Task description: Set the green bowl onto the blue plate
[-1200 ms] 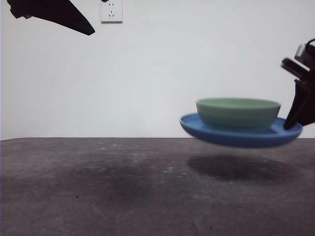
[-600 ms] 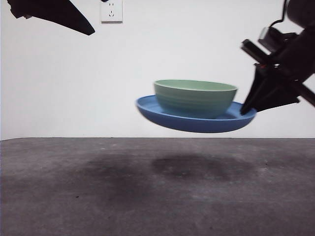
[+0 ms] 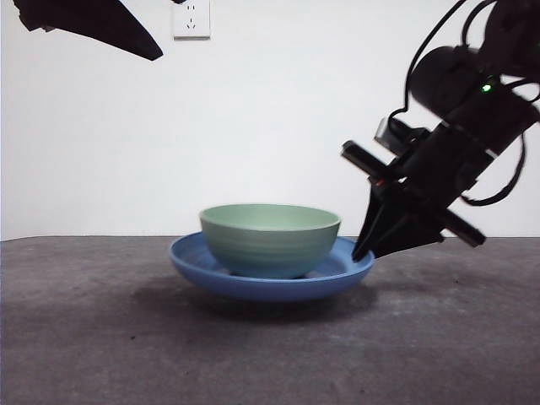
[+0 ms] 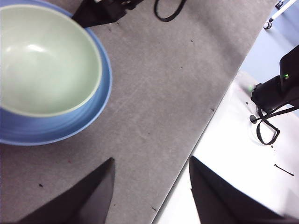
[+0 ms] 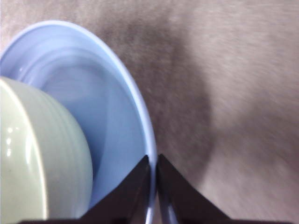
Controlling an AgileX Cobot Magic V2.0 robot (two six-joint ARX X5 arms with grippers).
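Here, seen from the front, the green bowl [image 3: 270, 239] sits inside the blue plate [image 3: 272, 278] just above the grey table [image 3: 101, 337]. The right gripper [image 3: 364, 251] pinches the plate's rim. In the left wrist view, the left gripper [image 4: 150, 186] hangs half open, empty. The right wrist view shows the jaws closed narrowly on the rim [image 5: 148, 140].

The right tool [image 3: 364, 251] occupies the blue plate [image 3: 194, 257]'s one side at its rim; the green bowl [image 3: 270, 239] fills its middle. Bare counter [image 3: 84, 337] lies open all around.

Robot lab: bare white wall [image 3: 253, 126], wall socket [image 3: 191, 18], grey tabletop [image 3: 101, 337].
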